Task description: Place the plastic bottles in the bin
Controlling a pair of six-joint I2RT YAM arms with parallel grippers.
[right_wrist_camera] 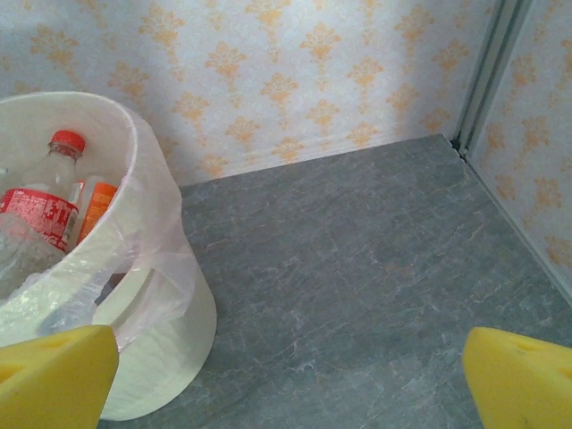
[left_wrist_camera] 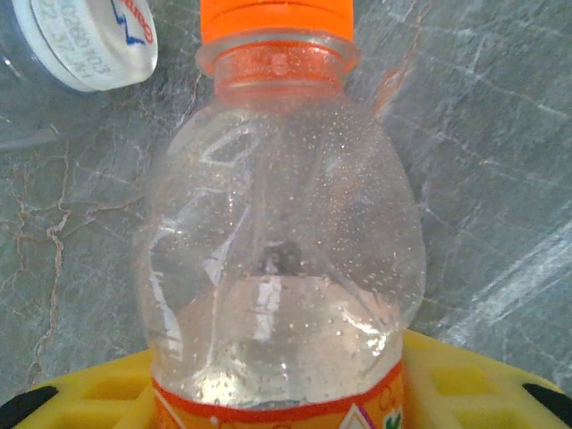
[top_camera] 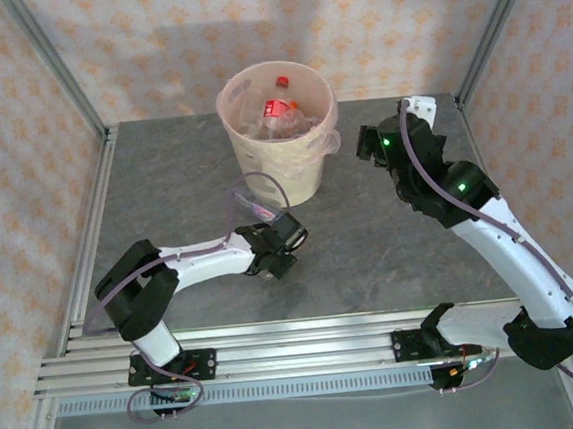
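Your left end effector has its yellow pads against both sides of a clear bottle, just at the orange label, and the soft wall above them looks dented. I read that as a grip on the bottle. The bottle's orange cap points straight ahead of the end effector. Holding low on the body probably makes sense, since the label band looks stiffer than the thin shoulder.

The bin stands just beyond this end effector, so the carry should be short. It already holds several bottles, among them one with a red label.

Your right end effector has its pads spread wide with nothing between them. The bin is to its left and bare bench lies ahead, so it seems parked clear of the left arm's path.

Some things you cannot check from here:
- **The held bottle:** its base is cut off below the pads, and the top of its cap is cut off too. You cannot tell whether it rests on the bench or is lifted.
- **The white cap:** it sits ahead and to the left of the left end effector, and whatever it belongs to is cut off.
- **Near the bin's foot:** from above, a pale object lies there under the cable loop, too small to name.
- **Inside the bin:** the bottles overlap, so you cannot count them.
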